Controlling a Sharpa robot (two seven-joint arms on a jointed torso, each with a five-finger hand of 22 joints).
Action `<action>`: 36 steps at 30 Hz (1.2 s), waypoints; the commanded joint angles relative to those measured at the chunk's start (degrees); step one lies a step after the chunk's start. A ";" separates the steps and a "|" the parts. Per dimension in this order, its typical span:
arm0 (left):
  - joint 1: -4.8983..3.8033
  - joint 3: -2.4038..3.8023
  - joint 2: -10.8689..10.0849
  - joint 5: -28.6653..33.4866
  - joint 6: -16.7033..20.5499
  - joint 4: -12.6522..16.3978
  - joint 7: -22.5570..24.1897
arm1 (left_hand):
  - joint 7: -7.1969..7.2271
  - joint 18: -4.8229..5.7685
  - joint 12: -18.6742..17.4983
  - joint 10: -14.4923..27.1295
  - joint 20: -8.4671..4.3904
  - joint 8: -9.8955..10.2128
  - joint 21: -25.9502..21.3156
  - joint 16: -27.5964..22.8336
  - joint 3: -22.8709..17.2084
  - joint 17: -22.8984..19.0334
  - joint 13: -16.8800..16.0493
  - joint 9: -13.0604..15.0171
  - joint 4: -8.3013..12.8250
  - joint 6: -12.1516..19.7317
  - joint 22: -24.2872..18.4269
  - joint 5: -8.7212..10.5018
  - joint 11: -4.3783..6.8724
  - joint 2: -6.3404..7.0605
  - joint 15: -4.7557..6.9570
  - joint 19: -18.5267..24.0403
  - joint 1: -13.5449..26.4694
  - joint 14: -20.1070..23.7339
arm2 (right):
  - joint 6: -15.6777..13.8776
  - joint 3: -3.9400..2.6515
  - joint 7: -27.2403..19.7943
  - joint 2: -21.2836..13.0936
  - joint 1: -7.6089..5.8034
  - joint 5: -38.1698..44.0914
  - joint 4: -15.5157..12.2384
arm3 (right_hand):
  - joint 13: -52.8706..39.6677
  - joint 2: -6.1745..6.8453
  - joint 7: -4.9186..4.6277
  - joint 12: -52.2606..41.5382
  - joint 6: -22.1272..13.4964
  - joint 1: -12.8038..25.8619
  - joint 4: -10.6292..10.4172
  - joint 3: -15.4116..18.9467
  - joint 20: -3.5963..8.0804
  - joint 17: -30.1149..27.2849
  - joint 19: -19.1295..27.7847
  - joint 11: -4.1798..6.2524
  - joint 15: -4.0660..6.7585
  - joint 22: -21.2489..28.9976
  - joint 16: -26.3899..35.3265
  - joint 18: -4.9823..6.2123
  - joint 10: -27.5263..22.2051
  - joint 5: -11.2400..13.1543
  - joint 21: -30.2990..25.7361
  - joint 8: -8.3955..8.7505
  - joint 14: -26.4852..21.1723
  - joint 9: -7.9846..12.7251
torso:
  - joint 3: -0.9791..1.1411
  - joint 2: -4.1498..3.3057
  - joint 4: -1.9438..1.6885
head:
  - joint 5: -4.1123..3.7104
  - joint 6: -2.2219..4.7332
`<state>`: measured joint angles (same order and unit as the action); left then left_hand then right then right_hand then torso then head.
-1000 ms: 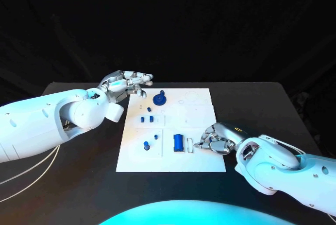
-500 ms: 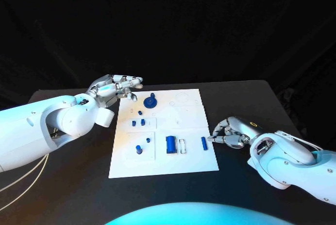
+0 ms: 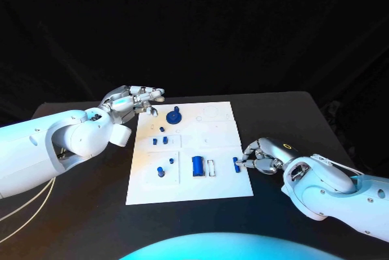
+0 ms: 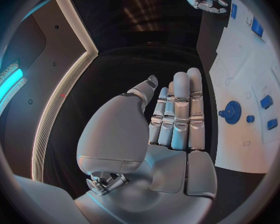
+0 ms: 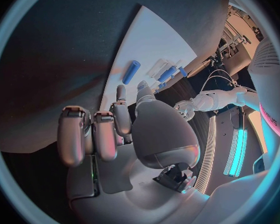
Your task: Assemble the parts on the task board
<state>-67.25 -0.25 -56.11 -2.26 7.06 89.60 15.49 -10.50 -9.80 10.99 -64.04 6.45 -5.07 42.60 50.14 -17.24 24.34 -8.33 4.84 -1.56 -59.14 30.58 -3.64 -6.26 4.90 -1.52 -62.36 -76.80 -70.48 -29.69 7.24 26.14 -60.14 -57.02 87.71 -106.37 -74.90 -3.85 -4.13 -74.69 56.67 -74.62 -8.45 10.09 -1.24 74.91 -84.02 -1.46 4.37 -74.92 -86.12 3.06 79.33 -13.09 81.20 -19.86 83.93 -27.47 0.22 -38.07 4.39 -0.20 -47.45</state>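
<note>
The white task board [image 3: 218, 184] lies mid-table. On it are a blue gear [image 3: 173, 117], a thick blue cylinder [image 3: 197, 166], several small blue pegs, and a slim blue peg [image 3: 236, 164] lying loose by its right edge. My right hand [image 3: 261, 157] hovers above the table just right of that peg, fingertips close to it and holding nothing. The right wrist view shows the slim peg [image 5: 131, 72] free on the board [image 5: 152, 40] just beyond my fingertips [image 5: 120, 92]. My left hand [image 3: 134, 97] hovers off the board's far left corner, fingers straight and empty; its wrist view shows the gear [image 4: 232, 112].
Black table [image 3: 81, 187] surrounds the board on every side, with a wide strip to the right behind my right arm. A pale slot [image 3: 212, 168] sits between the thick cylinder and the slim peg. Dark cloth hangs behind the table.
The camera shifted early on. Since then my right hand has edged left toward the slim blue peg at the board's right edge. The left hand has stayed in place.
</note>
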 commanded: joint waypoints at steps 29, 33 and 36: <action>-0.02 0.01 -0.30 -0.11 -1.47 0.42 0.14 | -0.08 -0.74 0.50 0.52 0.37 -0.35 -0.29 -0.11 0.42 -0.12 -0.12 -0.03 -0.03 0.50 -0.15 0.10 -0.07 -0.75 -0.17 -0.14 -0.02 0.45 | 6.35 0.02 5.62 5.15 1.93 6.83 4.45 | -4.23 -0.40 0.53 0.60 1.85 -5.19 2.50 -1.39 -0.28 10.54 -3.47 2.15 0.16 -9.09 -0.28 -1.03 1.58 1.44 0.15 1.07 5.06 0.49 | -0.04 0.07 0.04 | 0.93 -0.74; -0.02 0.01 -0.35 -0.11 -1.47 0.44 0.11 | -0.08 -0.74 0.50 0.52 0.37 -0.35 -0.29 -0.11 0.42 -0.12 -0.12 -0.03 -0.03 0.50 -0.15 0.10 -0.07 -0.75 -0.17 -0.14 -0.02 0.45 | 7.97 0.03 6.59 5.69 2.03 9.06 4.92 | -4.07 -0.01 0.52 0.97 2.01 -7.43 4.19 -2.79 -0.18 10.63 -3.48 2.18 0.21 -9.15 -0.34 -1.04 1.32 3.42 0.18 1.49 5.07 0.72 | -0.03 0.11 0.04 | 0.96 -0.81; -0.02 0.01 -0.39 -0.11 -1.44 0.49 0.08 | -0.08 -0.74 0.50 0.52 0.37 -0.35 -0.29 -0.11 0.42 -0.12 -0.12 -0.03 -0.03 0.50 -0.15 0.10 -0.07 -0.75 -0.17 -0.14 -0.02 0.45 | 10.77 0.04 7.15 6.09 2.07 11.33 5.11 | -3.84 0.72 0.30 1.43 2.05 -8.67 5.36 -3.61 -0.23 10.73 -3.48 2.05 0.09 -9.20 -0.41 -1.06 0.97 3.41 0.18 1.93 5.08 0.99 | -0.06 0.11 0.03 | 0.90 -0.93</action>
<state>-67.25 -0.26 -56.50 -2.26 6.81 89.92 15.30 -10.50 -9.80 11.31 -64.04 6.45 -5.07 42.60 50.14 -17.24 24.27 -8.39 4.84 -1.56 -59.14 30.48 -3.64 -6.26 4.90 -1.72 -62.36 -76.80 -70.28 -26.04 6.60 29.94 -54.11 -55.68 95.74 -102.11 -74.96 -1.03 -3.72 -73.43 58.51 -80.00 -3.58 6.50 -1.24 74.90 -84.02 -1.95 3.96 -74.95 -86.19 3.06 78.15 -9.83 81.20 -18.08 83.82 -27.34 0.19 -37.97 4.44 0.74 -48.31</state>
